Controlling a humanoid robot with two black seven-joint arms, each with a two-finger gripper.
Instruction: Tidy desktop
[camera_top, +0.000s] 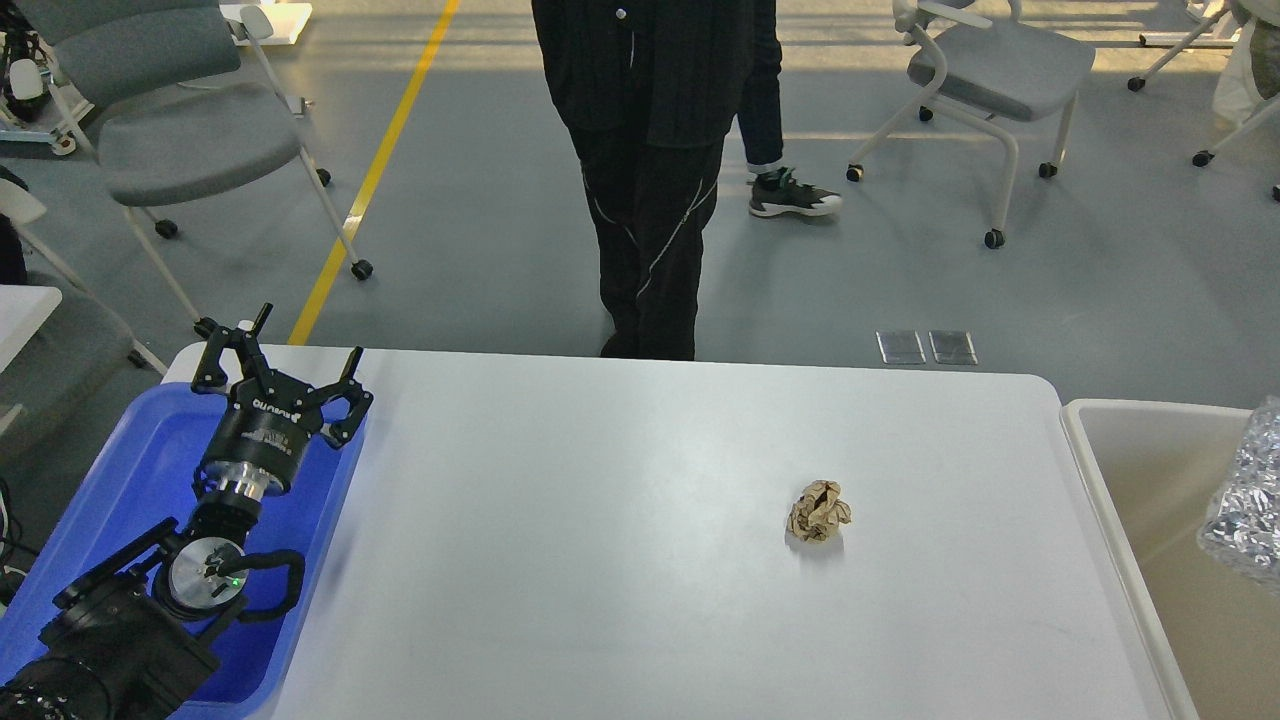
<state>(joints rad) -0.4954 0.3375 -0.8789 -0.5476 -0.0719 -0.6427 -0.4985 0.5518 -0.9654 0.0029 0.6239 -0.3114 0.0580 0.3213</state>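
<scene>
The left arm (150, 590) is black, built of thick rounded segments — a silver disc with a small green light on its right side, a black cable looped beside it. Its left gripper (290, 360) has a black, white-lettered cylindrical body, a silver collar and jointed fingers (222, 352).

Wide bare desktop (620, 520) around one crumpled paper ball (819, 511), bins flanking.
</scene>
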